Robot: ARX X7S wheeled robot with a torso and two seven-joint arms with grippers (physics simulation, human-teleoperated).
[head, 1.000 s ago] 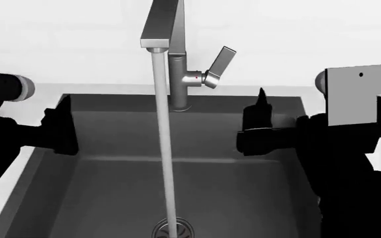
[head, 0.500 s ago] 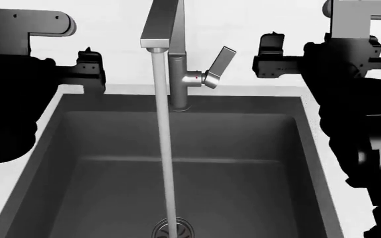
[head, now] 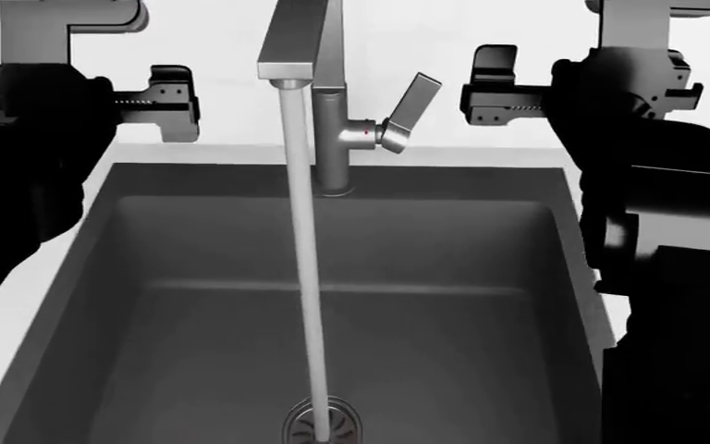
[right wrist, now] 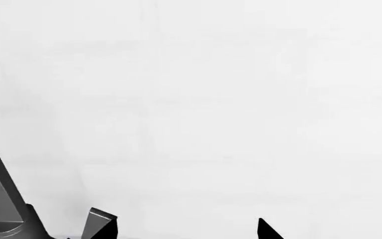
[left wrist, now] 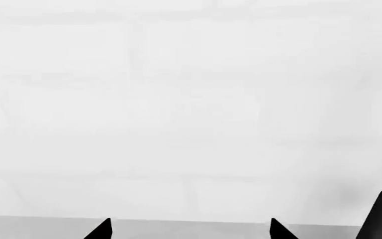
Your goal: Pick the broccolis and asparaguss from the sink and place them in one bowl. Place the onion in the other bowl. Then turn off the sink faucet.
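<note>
Your sink [head: 145,277] shows no vegetables, so only the sink faucet [head: 368,132], upper centre and running water, seems left; your left gripper [head: 173,100] and right gripper [head: 488,85] hang empty, both jaws spread

Plain white tiled wall [head: 207,37] behind a pale countertop [head: 34,277].

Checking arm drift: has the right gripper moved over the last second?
Yes. The right gripper has risen from inside the sink to above its back rim, level with the faucet lever.
</note>
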